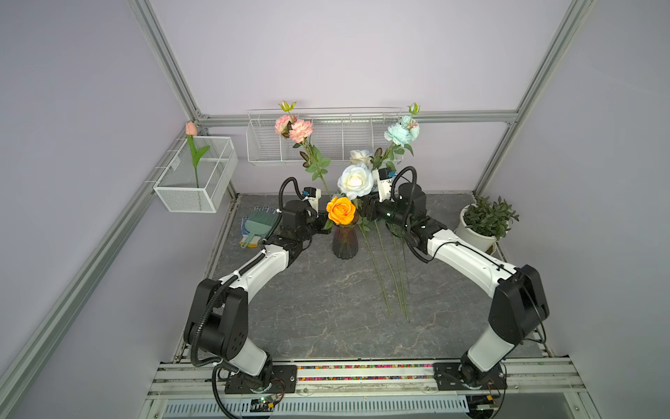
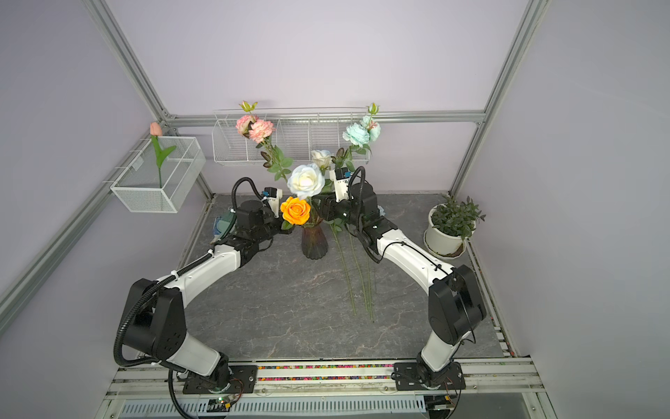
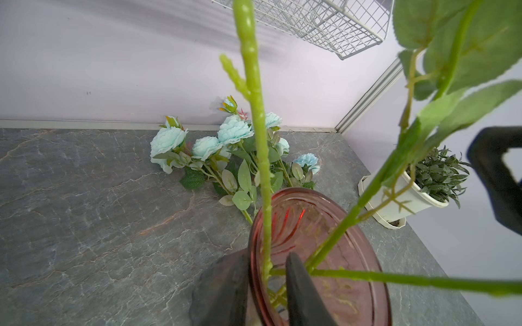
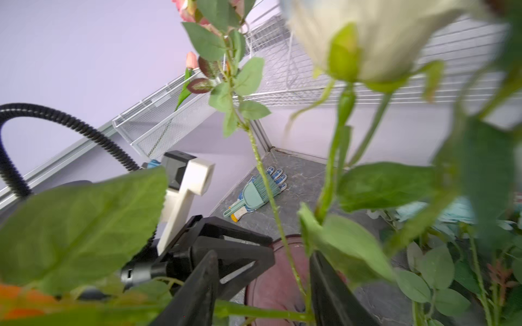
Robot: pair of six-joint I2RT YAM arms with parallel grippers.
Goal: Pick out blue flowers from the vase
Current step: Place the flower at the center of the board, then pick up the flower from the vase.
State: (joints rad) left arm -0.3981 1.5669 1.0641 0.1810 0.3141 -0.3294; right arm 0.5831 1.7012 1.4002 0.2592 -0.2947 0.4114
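The dark ribbed vase [image 1: 345, 241] stands mid-table, also seen from the left wrist [image 3: 324, 203]. It holds an orange rose [image 1: 340, 209], pink carnations [image 1: 294, 127], a white rose [image 1: 356, 180], a smaller one [image 1: 360, 156] and an aqua-blue head [image 1: 401, 131]. More blue flowers [image 3: 234, 131] lie on the table right of the vase, stems [image 1: 384, 275] pointing forward. My left gripper [image 3: 267, 262] is shut on the vase rim, one finger inside. My right gripper [image 4: 262, 255] is open just above the vase mouth [image 4: 279, 271], with green stems between its jaws.
A white pot with a green plant [image 1: 478, 232] stands at the right edge. Gloves and a green brush [image 1: 259, 226] lie at the back left. One wire basket [image 1: 195, 181] with a pink tulip hangs on the left wall, and another wire basket [image 1: 326, 138] hangs at the back.
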